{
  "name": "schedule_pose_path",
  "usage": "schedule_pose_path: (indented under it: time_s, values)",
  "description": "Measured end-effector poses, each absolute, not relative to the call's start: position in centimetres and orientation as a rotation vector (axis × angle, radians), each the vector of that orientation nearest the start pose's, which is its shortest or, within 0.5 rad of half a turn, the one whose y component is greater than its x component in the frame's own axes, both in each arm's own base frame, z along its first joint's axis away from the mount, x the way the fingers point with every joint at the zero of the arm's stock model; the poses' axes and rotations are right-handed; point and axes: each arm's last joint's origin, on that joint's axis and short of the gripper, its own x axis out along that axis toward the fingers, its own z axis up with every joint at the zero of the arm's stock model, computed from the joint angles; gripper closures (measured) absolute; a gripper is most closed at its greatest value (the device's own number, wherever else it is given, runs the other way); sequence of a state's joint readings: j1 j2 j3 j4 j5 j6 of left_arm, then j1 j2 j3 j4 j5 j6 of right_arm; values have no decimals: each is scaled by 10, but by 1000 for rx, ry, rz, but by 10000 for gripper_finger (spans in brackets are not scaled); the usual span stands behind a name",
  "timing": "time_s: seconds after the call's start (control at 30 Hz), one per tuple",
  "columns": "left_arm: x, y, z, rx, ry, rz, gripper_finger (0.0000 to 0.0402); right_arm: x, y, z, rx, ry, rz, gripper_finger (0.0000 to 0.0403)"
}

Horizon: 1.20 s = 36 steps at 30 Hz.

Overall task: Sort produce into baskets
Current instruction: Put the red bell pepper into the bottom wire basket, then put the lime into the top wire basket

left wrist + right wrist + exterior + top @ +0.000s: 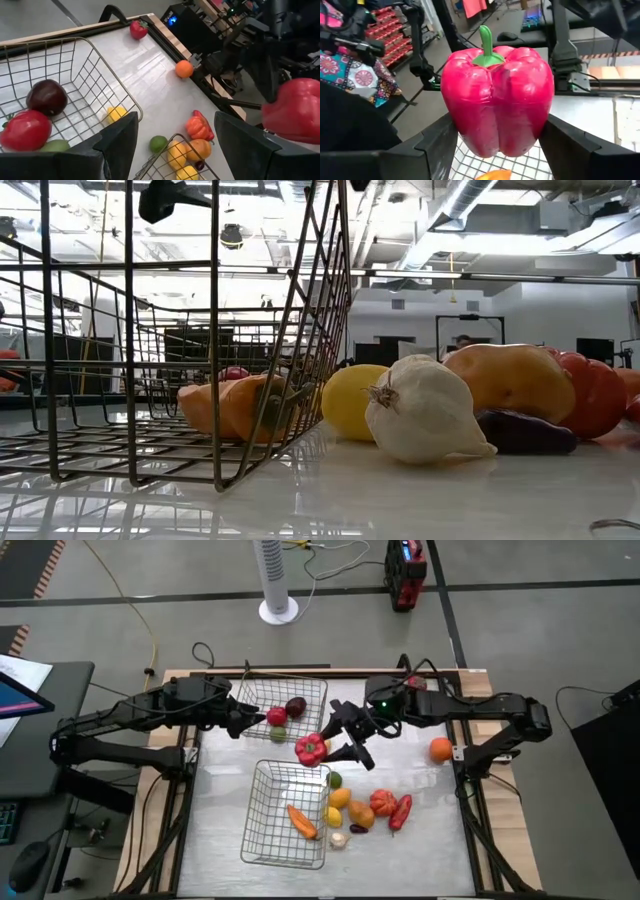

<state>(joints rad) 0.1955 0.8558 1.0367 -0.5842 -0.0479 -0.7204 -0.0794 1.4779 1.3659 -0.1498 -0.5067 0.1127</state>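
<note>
Now right pincer [495,145] tight around red bell pepper [497,100], fingers on both sides.

red pepper [497,100] with green stem, silver wire baskets [285,815], white garlic [425,412], dark plum [46,97]

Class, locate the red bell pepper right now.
In the high view, the red bell pepper sits mid-table, clamped in the right gripper between the two baskets.

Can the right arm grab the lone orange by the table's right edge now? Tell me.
Probably not yet: the right gripper is shut on the red pepper. The orange itself sits alone with nothing blocking it.
</note>
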Motion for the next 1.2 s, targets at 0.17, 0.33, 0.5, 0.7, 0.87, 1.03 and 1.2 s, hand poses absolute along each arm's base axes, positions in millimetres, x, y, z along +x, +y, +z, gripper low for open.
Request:
schedule_pose_path:
  time_s: [0.17,0.33,0.5,0.7,0.87,1.03,1.2]
  values:
    - [163,33,368,-740,305,360,152,339,-6,367,161,317,425,120]
    - [163,33,368,-734,307,360,152,348,16,349,50,383,466,119]
    - [163,33,368,-734,308,360,152,360,14,332,80,432,454,96]
    - [163,34,367,-684,314,373,152,361,16,324,52,487,462,33]
    - [163,34,368,-683,307,378,152,355,11,327,38,512,421,7]
    - [163,34,368,-690,305,380,152,340,-4,321,28,651,380,23]
    - [163,35,368,-688,302,390,152,314,-10,305,-41,965,243,38]
